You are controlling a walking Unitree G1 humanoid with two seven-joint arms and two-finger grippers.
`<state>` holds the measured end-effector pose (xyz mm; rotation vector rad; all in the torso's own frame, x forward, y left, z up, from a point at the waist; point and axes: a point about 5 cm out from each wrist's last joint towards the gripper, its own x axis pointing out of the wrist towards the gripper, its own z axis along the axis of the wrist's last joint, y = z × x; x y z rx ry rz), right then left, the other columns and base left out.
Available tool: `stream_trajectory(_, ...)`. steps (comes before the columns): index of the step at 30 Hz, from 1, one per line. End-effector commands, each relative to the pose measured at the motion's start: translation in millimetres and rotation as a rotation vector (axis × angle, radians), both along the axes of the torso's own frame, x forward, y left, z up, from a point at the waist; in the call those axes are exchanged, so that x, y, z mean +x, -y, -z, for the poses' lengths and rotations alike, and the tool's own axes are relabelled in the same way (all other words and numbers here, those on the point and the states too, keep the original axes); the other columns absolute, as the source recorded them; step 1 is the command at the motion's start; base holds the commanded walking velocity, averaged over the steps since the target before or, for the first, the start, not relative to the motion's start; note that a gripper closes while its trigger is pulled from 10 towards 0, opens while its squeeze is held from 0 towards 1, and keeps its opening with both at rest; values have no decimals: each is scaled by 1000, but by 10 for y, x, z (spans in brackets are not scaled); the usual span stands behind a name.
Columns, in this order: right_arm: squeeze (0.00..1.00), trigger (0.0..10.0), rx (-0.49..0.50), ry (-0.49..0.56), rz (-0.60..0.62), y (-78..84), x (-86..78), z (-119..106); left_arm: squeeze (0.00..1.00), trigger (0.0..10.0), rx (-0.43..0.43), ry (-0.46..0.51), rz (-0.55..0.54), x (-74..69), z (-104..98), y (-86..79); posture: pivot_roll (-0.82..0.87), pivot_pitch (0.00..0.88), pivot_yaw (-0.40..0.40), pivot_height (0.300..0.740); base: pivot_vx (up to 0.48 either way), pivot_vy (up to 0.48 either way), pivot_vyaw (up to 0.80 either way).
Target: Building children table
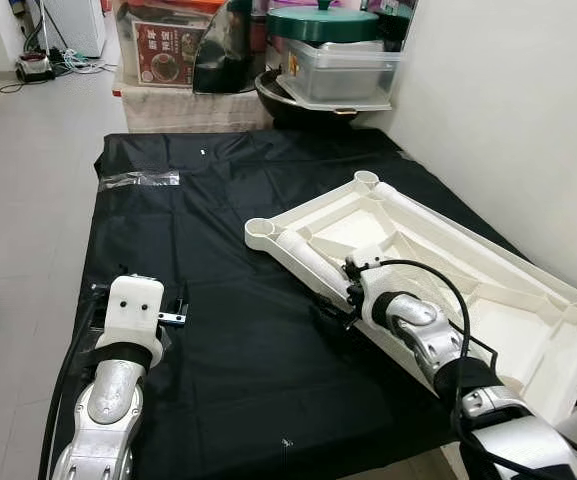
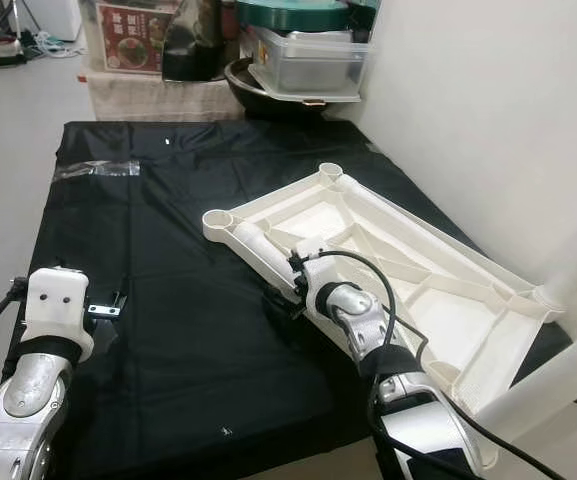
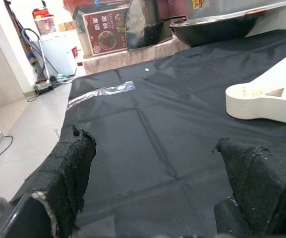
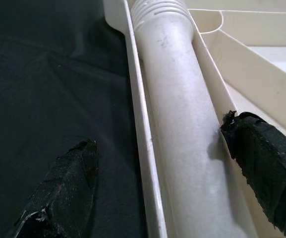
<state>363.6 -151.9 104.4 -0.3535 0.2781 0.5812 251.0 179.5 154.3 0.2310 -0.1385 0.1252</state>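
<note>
The left arm is reaching forward low on the near left, its left pincer (image 3: 157, 183) gaping wide with both black fingers (image 3: 68, 178) spread apart. The right arm is bending inward from the near right, its right pincer (image 4: 172, 173) spreading open, fingers parted.

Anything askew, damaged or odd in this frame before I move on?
The white tabletop lies upside down, ribs up, skewed across the black sheet, one end against the wall. A table leg lies loose along its edge, between the open right gripper's fingers. A clear tape strip sits on the sheet. No damage visible.
</note>
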Motion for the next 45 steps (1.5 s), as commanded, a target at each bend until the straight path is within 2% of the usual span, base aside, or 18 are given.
stream_trajectory(1, 0, 10000, -7, -30, -4, 9, -45, 91, 0, 10000, -1, -1, 6, 12, 17, 30, 115, 0, -133, 740, 0, 0, 0)
stream_trajectory(14, 0, 10000, -10, -106, -95, -83, -134, 218, 0, 10000, 7, -4, 9, 27, 9, 30, 119, 0, -134, 740, 0, 0, 0)
stream_trajectory(19, 0, 10000, -6, -102, -114, -108, -145, 219, 0, 10000, 8, -4, 9, 29, 8, 32, 120, 0, -136, 740, 0, 0, 0)
stream_trajectory(22, 0, 10000, 44, -51, -159, -181, -156, 167, 0, 10000, 7, -5, 8, 34, 12, 32, 123, 0, -138, 740, 0, 0, 0)
stream_trajectory(30, 0, 10000, 35, -75, -230, -219, -223, 221, 0, 10000, 9, -7, 10, 39, 17, 31, 123, 0, -140, 740, 0, 0, 0)
stream_trajectory(34, 0, 10000, -28, -140, -164, -135, -216, 310, 0, 10000, 11, -9, 11, 44, 21, 33, 123, 0, -140, 740, 0, 0, 0)
stream_trajectory(40, 0, 10000, -52, -190, -92, -56, -202, 367, 0, 10000, 11, -10, 12, 48, 22, 34, 125, 0, -142, 740, 0, 0, 0)
stream_trajectory(41, 0, 10000, -50, -242, -58, -11, -194, 387, 0, 10000, 12, -11, 13, 50, 23, 35, 125, 0, -141, 740, 0, 0, 0)
stream_trajectory(42, 0, 6745, -47, -303, -36, 38, -185, 393, 0, 10000, 13, -12, 14, 53, 25, 36, 122, 0, -139, 740, 0, 0, 0)
stream_trajectory(44, 0, 6745, -45, -343, -28, 70, -176, 384, 0, 10000, 13, -13, 15, 56, 26, 38, 122, 0, -139, 740, 0, 0, 0)
stream_trajectory(45, 0, 0, -25, -385, -14, 100, -161, 361, 0, 10000, 14, -13, 16, 60, 28, 41, 122, 0, -141, 740, 0, 0, 0)
